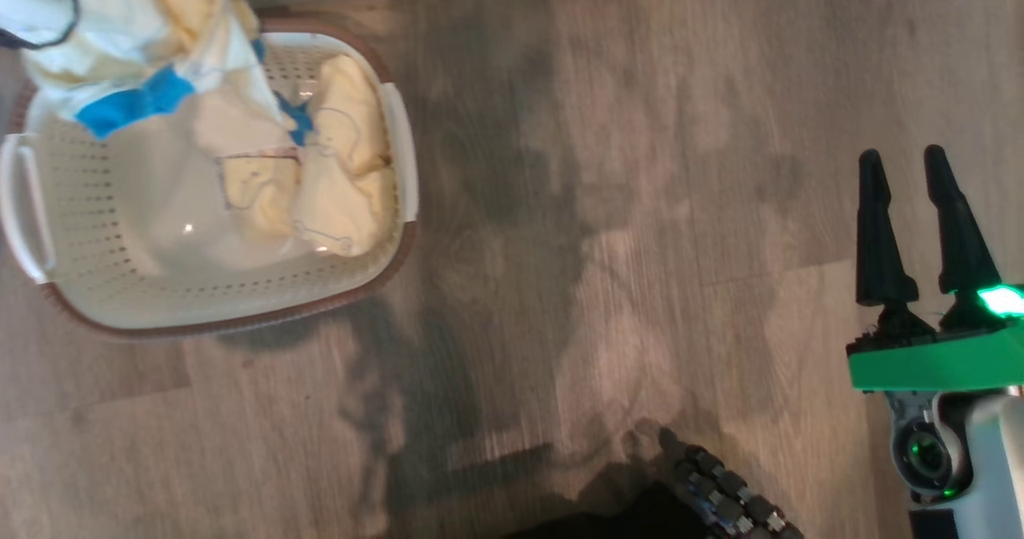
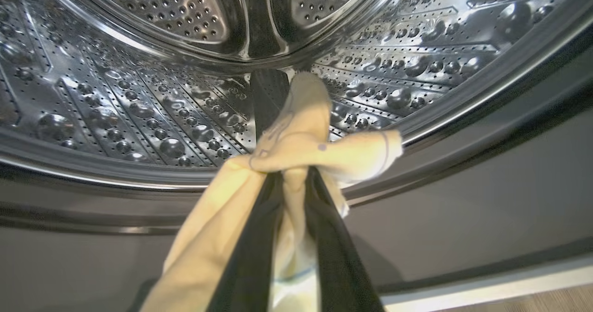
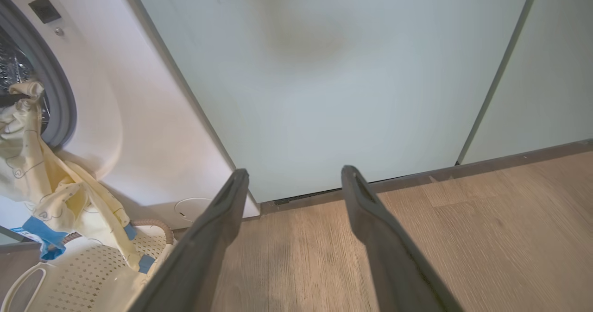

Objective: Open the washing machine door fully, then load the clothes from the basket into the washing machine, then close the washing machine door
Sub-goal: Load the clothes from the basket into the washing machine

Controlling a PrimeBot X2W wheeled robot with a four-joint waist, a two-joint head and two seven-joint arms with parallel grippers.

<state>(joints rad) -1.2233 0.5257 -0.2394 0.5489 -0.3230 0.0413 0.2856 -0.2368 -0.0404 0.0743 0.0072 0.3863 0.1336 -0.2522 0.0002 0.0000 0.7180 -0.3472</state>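
My right hand hovers, fingers parted, above the wood floor, well apart from the basket of yellow clothes.

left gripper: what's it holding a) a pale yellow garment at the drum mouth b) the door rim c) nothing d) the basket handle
a: in the left wrist view the left gripper is shut on a pale yellow garment, in front of the steel drum.
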